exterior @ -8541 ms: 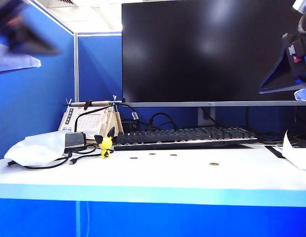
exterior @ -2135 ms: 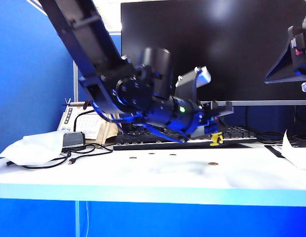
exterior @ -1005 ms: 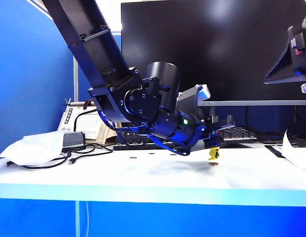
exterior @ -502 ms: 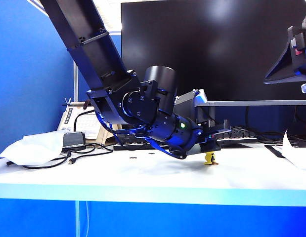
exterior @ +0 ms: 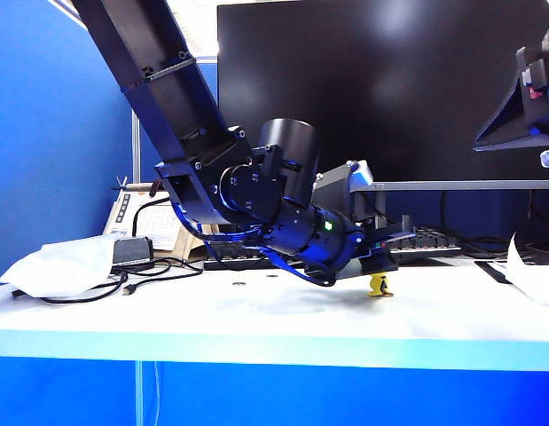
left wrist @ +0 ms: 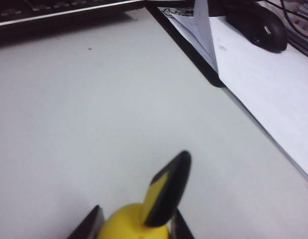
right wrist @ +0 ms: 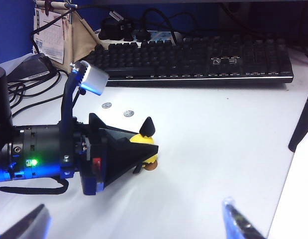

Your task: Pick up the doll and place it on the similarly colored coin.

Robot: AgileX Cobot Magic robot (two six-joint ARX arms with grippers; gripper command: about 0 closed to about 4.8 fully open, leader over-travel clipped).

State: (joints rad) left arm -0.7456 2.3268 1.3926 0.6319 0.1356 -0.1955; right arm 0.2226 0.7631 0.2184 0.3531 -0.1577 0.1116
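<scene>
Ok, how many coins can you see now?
3. One grey coin and a second grey coin lie before the keyboard; the brass coin sits under the doll held by the left end effector. That arm may hide more. Right end effector hangs open, off right.

White desk top [exterior: 256, 319] with blue front edge, inside a cubicle of blue partition walls [exterior: 52, 133]. Large dark monitor [exterior: 372, 89] at the back, black keyboard [right wrist: 193, 62] beneath. Bright ceiling light panels [exterior: 185, 27] above the partition.
</scene>
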